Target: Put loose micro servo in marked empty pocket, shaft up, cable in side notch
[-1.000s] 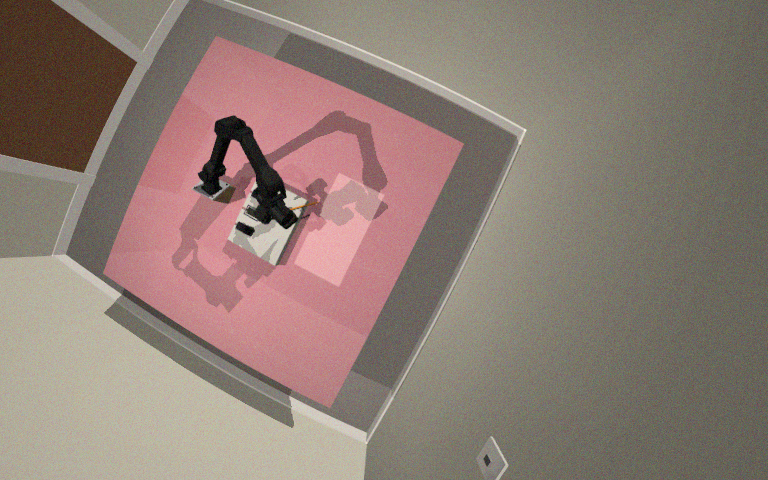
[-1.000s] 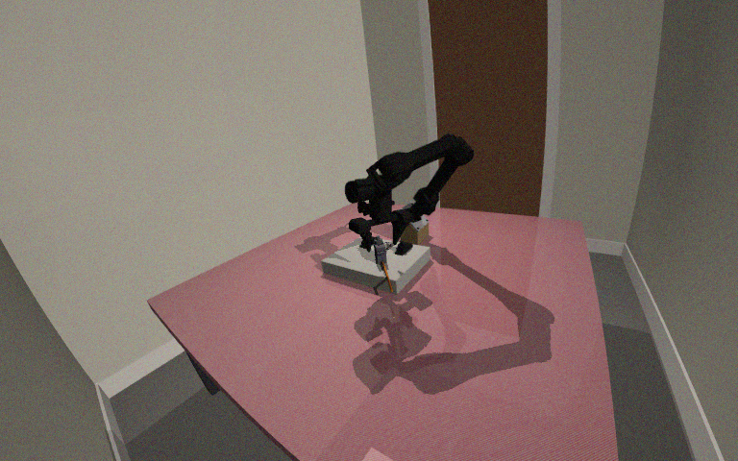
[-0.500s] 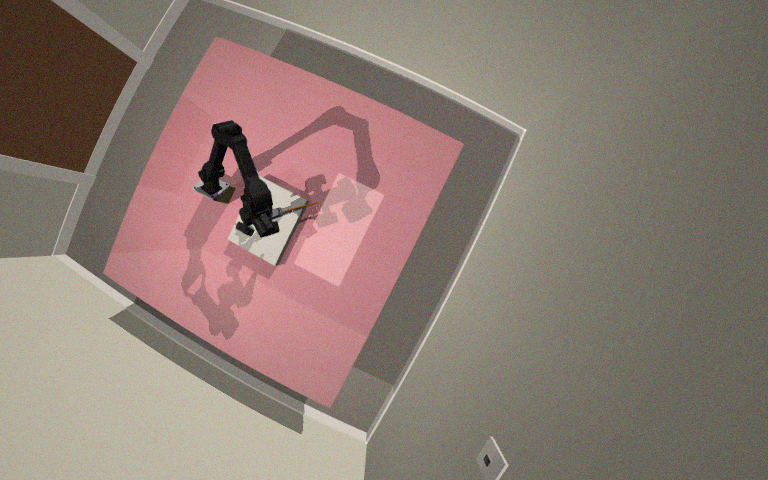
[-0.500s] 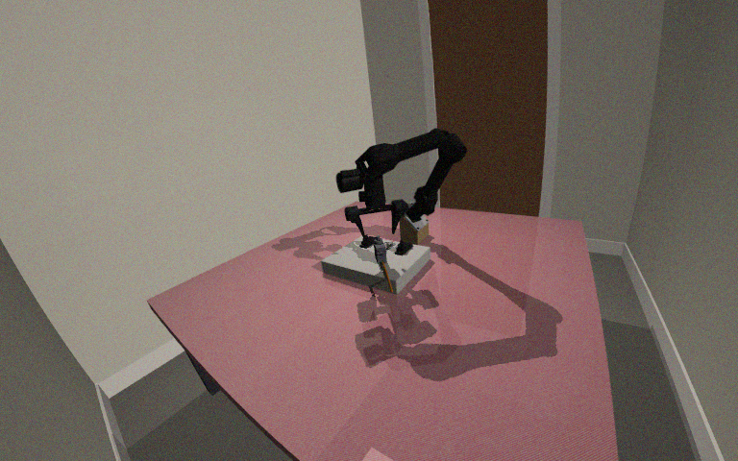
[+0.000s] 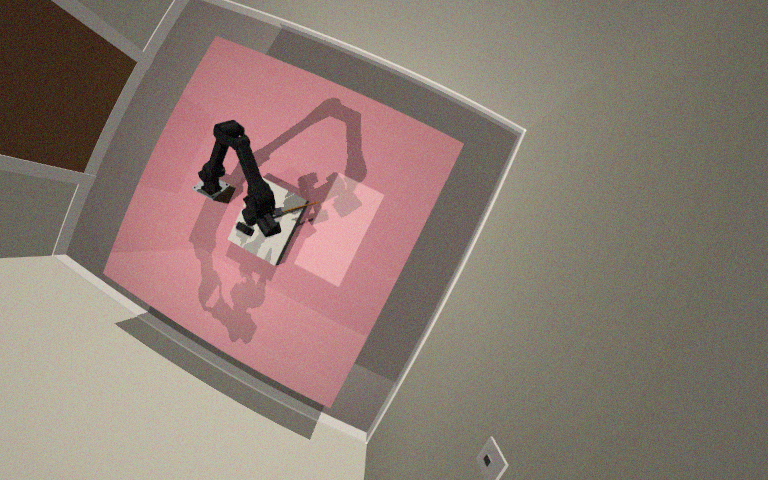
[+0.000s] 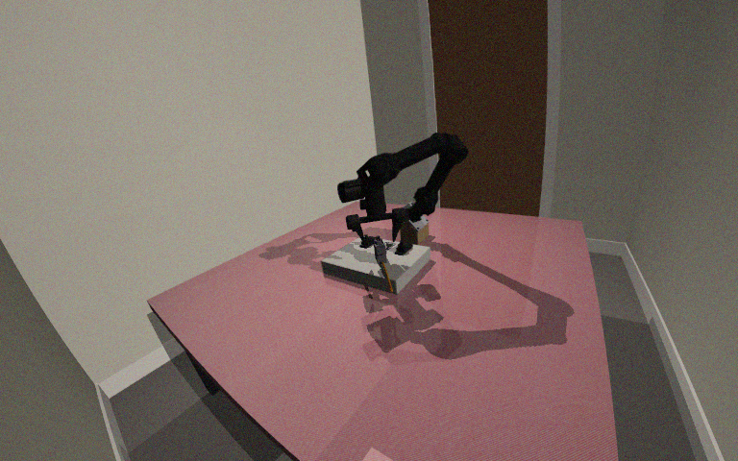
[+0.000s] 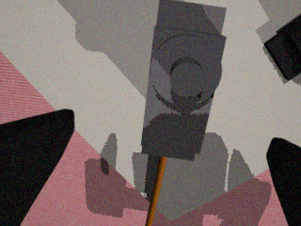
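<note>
The grey servo (image 5: pixel 277 212) (image 6: pixel 380 251) (image 7: pixel 181 94) lies on the white deck (image 5: pixel 275 253) (image 6: pixel 339 261) (image 7: pixel 254 104), its round shaft side facing the wrist camera. Its orange cable (image 5: pixel 300 207) (image 6: pixel 387 277) (image 7: pixel 156 195) runs out past the deck's edge. My gripper (image 6: pixel 379 239) (image 7: pixel 172 134) is open and empty, above the deck, with one finger on each side of the servo in the wrist view. Contact with the servo is not visible. The arm hides much of the deck in the top view, and I cannot make out the marked pocket in any view.
A black block (image 5: pixel 242 226) (image 7: pixel 288 47) stands on the deck beside the servo; another dark block (image 6: pixel 404 249) shows near the right finger. The arm's base (image 5: pixel 212 189) stands behind the deck on the pink table (image 5: pixel 186 271) (image 6: pixel 272 320). Arm shadows cross both.
</note>
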### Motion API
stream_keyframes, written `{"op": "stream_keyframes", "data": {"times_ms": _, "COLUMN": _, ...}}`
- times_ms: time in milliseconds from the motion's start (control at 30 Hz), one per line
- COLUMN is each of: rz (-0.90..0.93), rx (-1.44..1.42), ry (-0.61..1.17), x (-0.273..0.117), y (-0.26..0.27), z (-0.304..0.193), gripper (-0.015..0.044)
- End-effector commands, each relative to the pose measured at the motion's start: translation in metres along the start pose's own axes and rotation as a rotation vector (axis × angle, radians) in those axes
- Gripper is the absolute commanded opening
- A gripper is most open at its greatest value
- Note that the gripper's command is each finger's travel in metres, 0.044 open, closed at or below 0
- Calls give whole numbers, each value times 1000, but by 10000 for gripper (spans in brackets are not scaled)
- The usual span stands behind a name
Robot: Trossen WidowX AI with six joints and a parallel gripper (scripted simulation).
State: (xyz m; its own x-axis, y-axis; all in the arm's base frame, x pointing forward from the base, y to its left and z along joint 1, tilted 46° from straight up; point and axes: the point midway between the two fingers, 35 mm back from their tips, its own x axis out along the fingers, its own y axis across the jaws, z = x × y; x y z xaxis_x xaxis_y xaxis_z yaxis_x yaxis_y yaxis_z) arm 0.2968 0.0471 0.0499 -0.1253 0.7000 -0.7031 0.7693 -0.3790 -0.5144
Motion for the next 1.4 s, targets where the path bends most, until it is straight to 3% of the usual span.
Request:
{"op": "stream_keyframes", "data": {"times_ms": 0, "rz": -3, "rx": 4, "ry": 6, "x": 6, "y": -1, "z": 0, "gripper": 440}}
{"op": "stream_keyframes", "data": {"times_ms": 300, "rz": -4, "rx": 4, "ry": 6, "x": 18, "y": -1, "z": 0, "gripper": 440}}
{"op": "stream_keyframes", "data": {"times_ms": 700, "rz": -4, "rx": 4, "ry": 6, "x": 18, "y": -1, "z": 0, "gripper": 125}}
{"op": "stream_keyframes", "data": {"times_ms": 900, "rz": -4, "rx": 4, "ry": 6, "x": 18, "y": -1, "z": 0, "gripper": 85}}
{"op": "stream_keyframes", "data": {"times_ms": 1000, "rz": -3, "rx": 4, "ry": 6, "x": 12, "y": -1, "z": 0, "gripper": 6}}
{"op": "stream_keyframes", "data": {"times_ms": 1167, "rz": -3, "rx": 5, "ry": 5, "x": -11, "y": -6, "z": 2, "gripper": 0}}
{"op": "stream_keyframes", "data": {"times_ms": 1367, "rz": -3, "rx": 5, "ry": 5, "x": -12, "y": -9, "z": 2, "gripper": 0}}
